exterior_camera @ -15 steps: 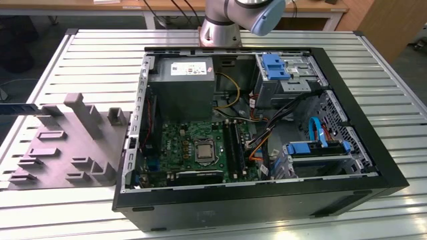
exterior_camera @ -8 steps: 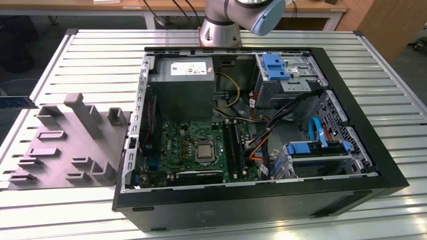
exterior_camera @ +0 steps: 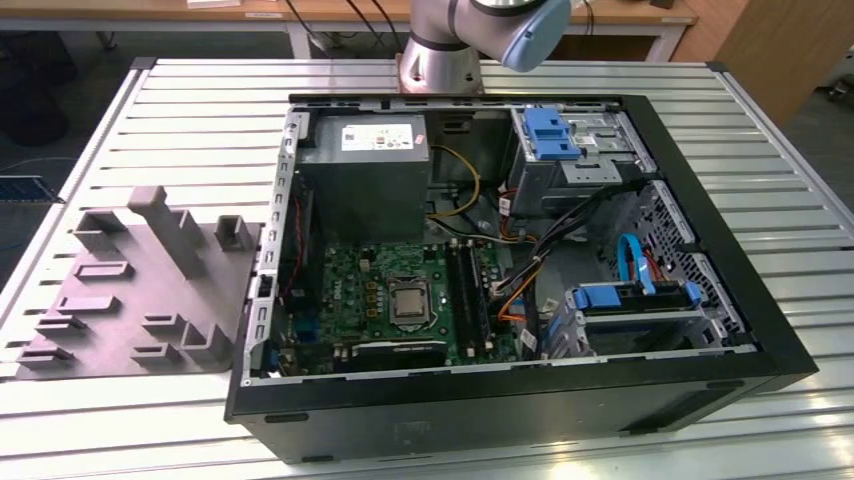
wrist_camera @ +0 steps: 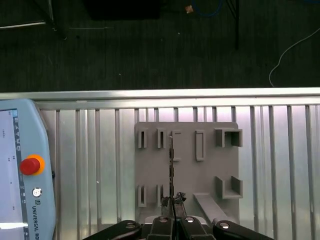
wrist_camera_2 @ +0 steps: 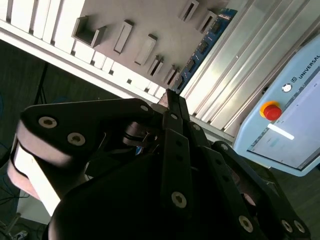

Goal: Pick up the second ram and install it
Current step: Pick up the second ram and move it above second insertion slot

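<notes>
Observation: the second ram is out of the grey holder tray, held in the air by the gripper. In the first wrist view it appears edge-on as a thin dark line. In the second wrist view its blue-green face with black chips is visible.

Gripper: the gripper is poised in the air beyond the exterior view's left edge, gripping the ram's near end. Its two black fingers are pressed together at the tips, with the ram pinched between them. The second wrist view confirms the closed tips on the ram's end.

Surroundings: the tray lies on the slatted metal surface, to the exterior view's left of the open computer case. Inside the case, the motherboard lies flat, with long black memory slots beside the processor socket. A pale blue teach pendant with a red stop button rests on the surface near the tray.
</notes>
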Robot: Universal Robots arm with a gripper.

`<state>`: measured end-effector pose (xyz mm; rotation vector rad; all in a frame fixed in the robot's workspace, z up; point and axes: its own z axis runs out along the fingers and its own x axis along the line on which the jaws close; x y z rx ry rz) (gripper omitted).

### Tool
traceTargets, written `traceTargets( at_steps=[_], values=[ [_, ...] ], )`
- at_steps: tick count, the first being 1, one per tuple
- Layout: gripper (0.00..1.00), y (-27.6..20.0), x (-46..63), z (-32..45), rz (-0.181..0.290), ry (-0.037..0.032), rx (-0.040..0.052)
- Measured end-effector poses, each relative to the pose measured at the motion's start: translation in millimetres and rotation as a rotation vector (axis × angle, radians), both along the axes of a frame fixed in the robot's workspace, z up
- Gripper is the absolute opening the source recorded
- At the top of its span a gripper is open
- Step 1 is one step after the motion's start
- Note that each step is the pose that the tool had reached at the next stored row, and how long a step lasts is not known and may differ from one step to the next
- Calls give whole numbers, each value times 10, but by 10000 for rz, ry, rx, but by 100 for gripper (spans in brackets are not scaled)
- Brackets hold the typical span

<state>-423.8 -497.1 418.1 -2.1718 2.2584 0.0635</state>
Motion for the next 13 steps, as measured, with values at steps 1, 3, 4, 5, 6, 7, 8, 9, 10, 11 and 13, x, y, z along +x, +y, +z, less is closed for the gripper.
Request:
traceTargets(
  at_steps=[1,3,4,5,6,7,8,9,10,11,13],
  values=[
    [12,0,0,24,0,0,0],
    [12,0,0,65,0,-1,1],
    [12,0,0,71,0,0,0],
    [12,0,0,70,0,-1,1],
    [12,0,0,70,0,-2,2],
    [12,0,0,71,0,-1,1],
    [12,0,0,71,0,-1,1],
    [12,0,0,72,0,0,0],
    [12,0,1,72,1,0,0],
    [12,0,6,73,1,1,-1],
    [12,0,26,72,1,1,0]
  ],
)
